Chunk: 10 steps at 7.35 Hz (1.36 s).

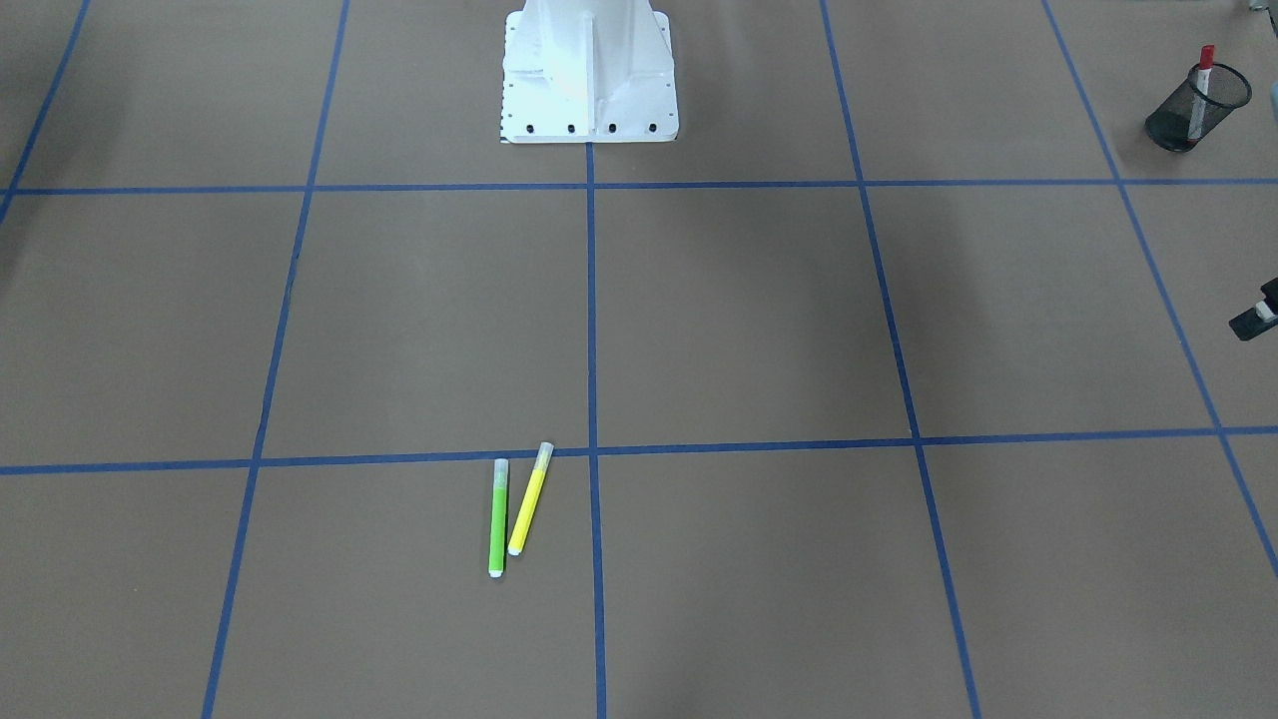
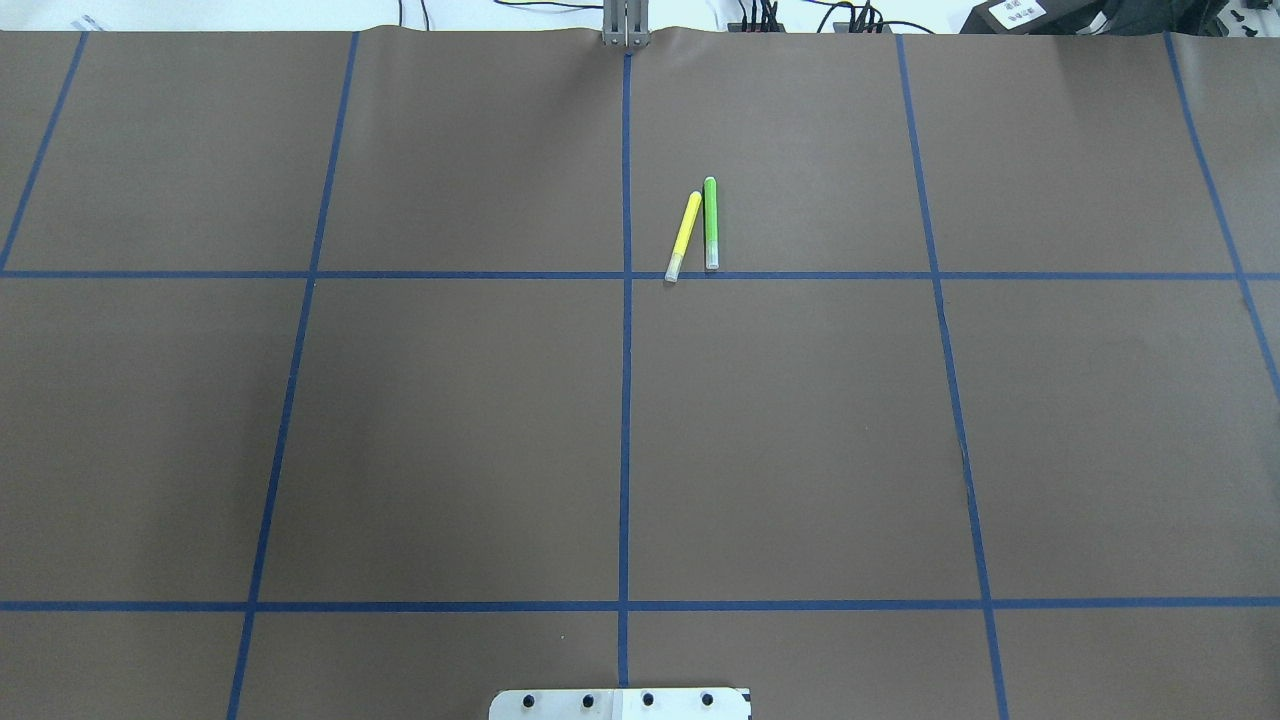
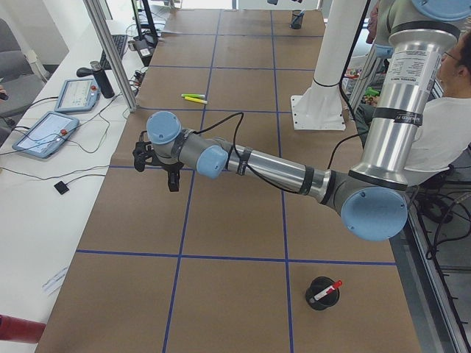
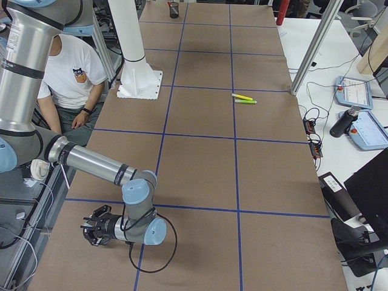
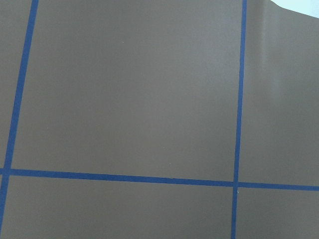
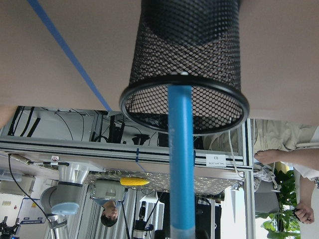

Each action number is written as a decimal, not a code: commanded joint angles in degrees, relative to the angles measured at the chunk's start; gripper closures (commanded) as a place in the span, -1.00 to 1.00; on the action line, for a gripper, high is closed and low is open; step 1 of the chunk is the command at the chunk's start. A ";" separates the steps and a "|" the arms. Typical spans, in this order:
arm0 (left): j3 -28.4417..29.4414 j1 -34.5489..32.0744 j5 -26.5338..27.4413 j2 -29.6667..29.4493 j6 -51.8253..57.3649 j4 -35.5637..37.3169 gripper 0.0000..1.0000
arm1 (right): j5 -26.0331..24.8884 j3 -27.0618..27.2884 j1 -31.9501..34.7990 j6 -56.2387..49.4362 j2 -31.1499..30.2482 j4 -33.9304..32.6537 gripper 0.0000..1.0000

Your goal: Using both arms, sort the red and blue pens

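The red pen (image 1: 1201, 88) stands in a black mesh cup (image 1: 1193, 115) at the table's end on my left, also seen as the red pen (image 3: 326, 290) in the exterior left view. My left gripper (image 3: 171, 175) hangs over bare table well away from that cup; only a black piece of it (image 1: 1254, 318) shows in the front-facing view, and I cannot tell its state. The blue pen (image 6: 180, 159) fills the right wrist view, its white end at the rim of a second mesh cup (image 6: 187, 50). My right gripper (image 4: 91, 233) is low near the table's other end; its black fingers show in the exterior right view.
A green marker (image 2: 711, 222) and a yellow marker (image 2: 684, 236) lie side by side beyond the table's middle. The white pedestal (image 1: 589, 75) stands at the robot's edge. A seated person (image 4: 73, 79) is behind the pedestal. Teach pendants (image 3: 44, 132) lie off the operators' side.
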 commanded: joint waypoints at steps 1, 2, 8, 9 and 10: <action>-1.09 0.00 0.00 0.36 -2.13 0.01 -1.00 | 1.43 -0.12 -0.01 0.07 1.15 0.76 -1.00; -1.45 0.00 0.00 0.45 -2.23 0.10 -1.00 | 2.75 -0.03 0.08 0.07 3.42 0.67 -0.99; -1.89 0.09 4.97 5.37 -1.09 -0.25 -1.00 | 14.53 0.67 0.08 0.24 19.08 14.13 -1.00; -1.63 0.09 5.79 5.46 -0.83 -0.16 -1.00 | 15.58 -0.11 0.08 1.29 20.04 22.39 -1.00; -1.45 0.09 5.89 6.33 0.91 -0.16 -1.00 | 15.68 -0.03 0.08 7.39 21.09 29.08 -1.00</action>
